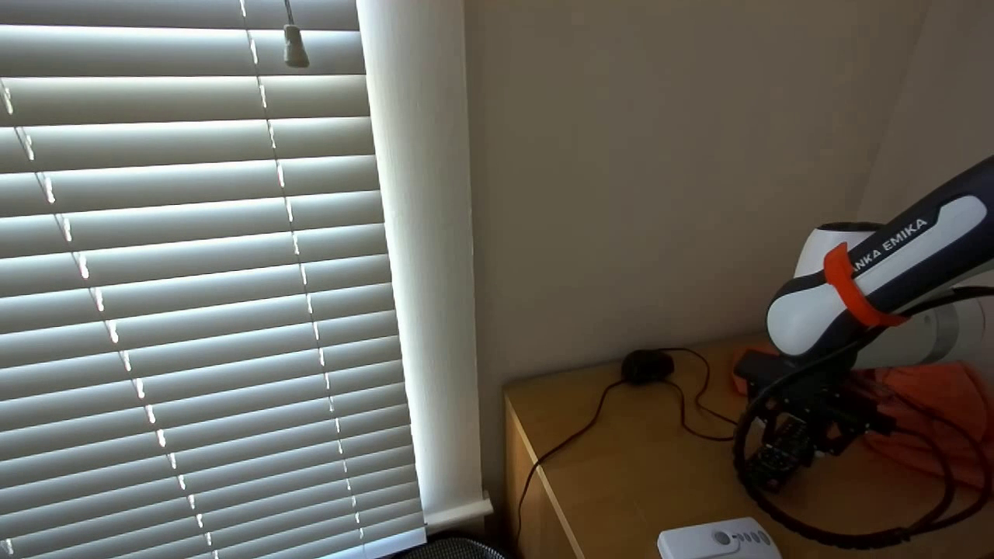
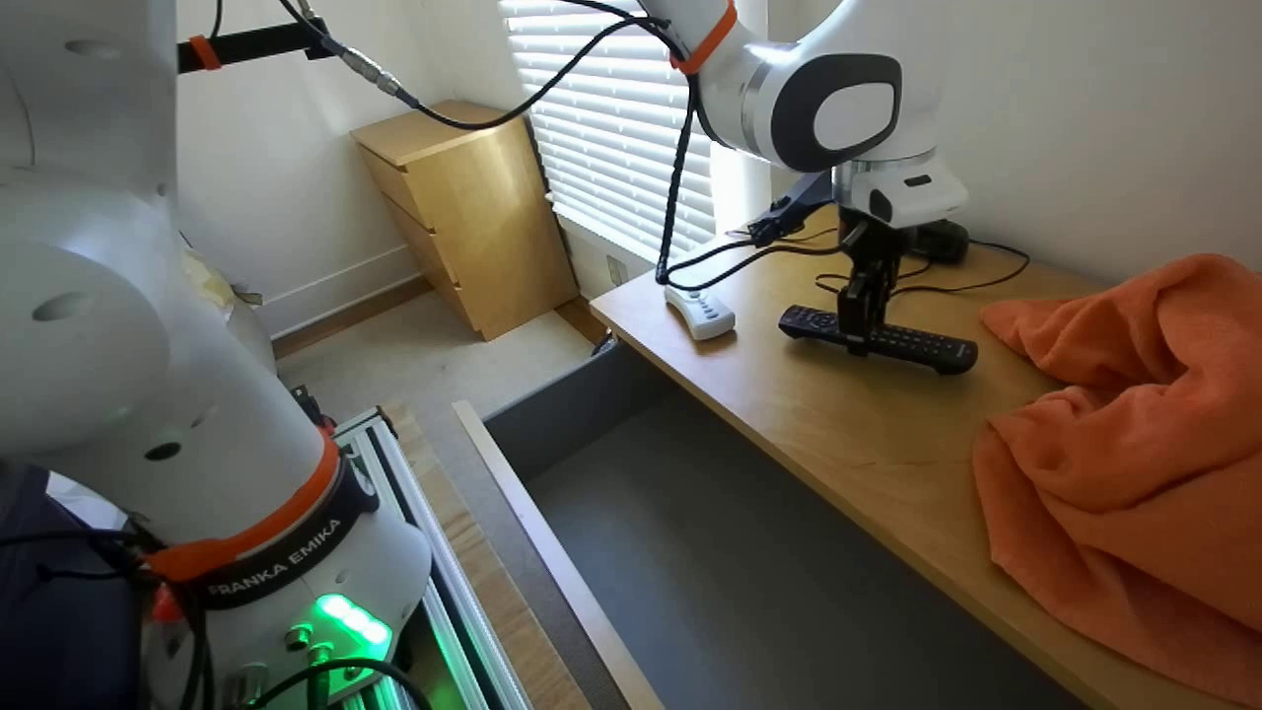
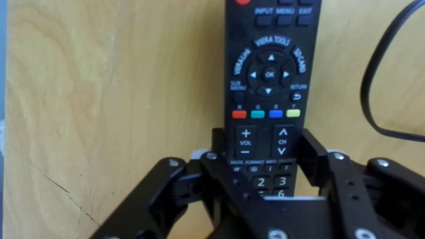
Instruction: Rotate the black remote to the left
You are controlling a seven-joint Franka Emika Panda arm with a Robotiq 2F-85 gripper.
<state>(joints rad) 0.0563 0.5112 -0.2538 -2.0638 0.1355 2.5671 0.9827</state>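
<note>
The black remote (image 2: 932, 347) is a long flat bar with buttons, at the wooden top (image 2: 838, 424) of the dresser. In the wrist view the remote (image 3: 270, 74) runs up the picture, its lower end hidden behind the gripper. My gripper (image 3: 261, 142) has one finger against each long side of it, by the volume and channel keys. The gripper (image 2: 858, 335) also shows in an exterior view, pointing down over the remote's middle. The remote (image 1: 779, 454) shows partly under the arm in an exterior view. Whether it touches the wood is hard to tell.
A white box with buttons (image 2: 702, 314) lies near the dresser's edge. A round black object (image 2: 939, 241) with thin cables lies behind the gripper. An orange cloth (image 2: 1134, 444) is heaped beside the remote. An open grey drawer (image 2: 690, 532) lies below the front edge.
</note>
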